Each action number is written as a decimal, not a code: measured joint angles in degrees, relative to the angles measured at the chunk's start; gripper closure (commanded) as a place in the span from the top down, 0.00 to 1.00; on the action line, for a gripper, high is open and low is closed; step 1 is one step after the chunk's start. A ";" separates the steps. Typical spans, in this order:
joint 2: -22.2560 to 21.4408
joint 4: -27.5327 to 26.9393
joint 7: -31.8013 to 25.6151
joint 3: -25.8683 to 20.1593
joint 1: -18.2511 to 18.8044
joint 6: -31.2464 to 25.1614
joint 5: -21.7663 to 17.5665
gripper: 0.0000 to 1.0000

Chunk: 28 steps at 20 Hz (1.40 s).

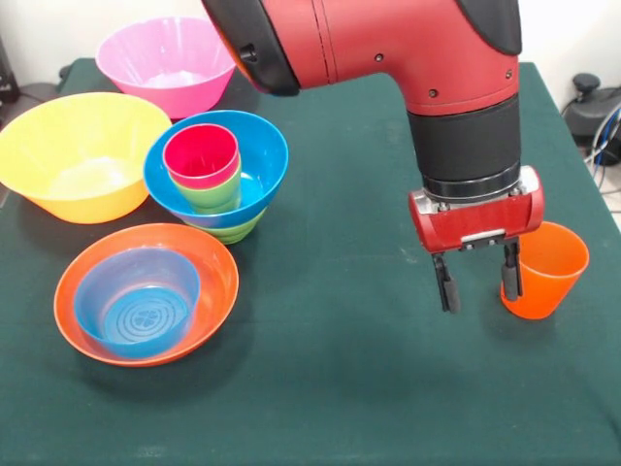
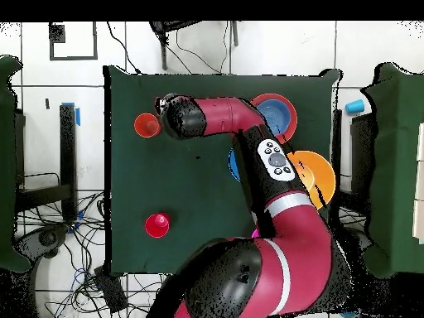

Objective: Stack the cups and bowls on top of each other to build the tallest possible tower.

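My gripper (image 1: pixel 477 282) hangs open over the right side of the table with nothing between its fingers. Its right finger (image 1: pixel 511 273) overlaps the left wall of a tilted orange cup (image 1: pixel 545 270); I cannot tell if they touch. From above, that orange cup (image 2: pixel 146 125) lies just beside my wrist. The tower (image 1: pixel 215 170) stands at the left: a small green bowl (image 1: pixel 238 230) carries the wide blue bowl (image 1: pixel 262 155), which holds a light green cup (image 1: pixel 215 194) with a red cup (image 1: pixel 202 155) nested in it. A red-pink cup (image 2: pixel 157 224) stands alone.
A shallow orange-red bowl (image 1: pixel 209 267) holds the small translucent blue bowl (image 1: pixel 136 303) at the front left. The big yellow bowl (image 1: pixel 82 155) and the big pink bowl (image 1: pixel 170 60) sit behind it. My arm hides much of the table in the overhead view.
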<state>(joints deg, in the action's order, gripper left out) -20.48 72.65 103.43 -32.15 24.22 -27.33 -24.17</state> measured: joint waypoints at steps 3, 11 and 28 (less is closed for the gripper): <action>-0.02 0.14 0.00 -0.29 0.06 0.01 0.00 1.00; -1.98 2.40 0.00 -1.25 0.85 0.01 -0.01 1.00; -5.31 3.46 0.00 -1.68 0.73 0.86 -0.01 1.00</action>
<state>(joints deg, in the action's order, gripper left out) -25.79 76.10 103.43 -33.83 24.95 -26.47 -24.19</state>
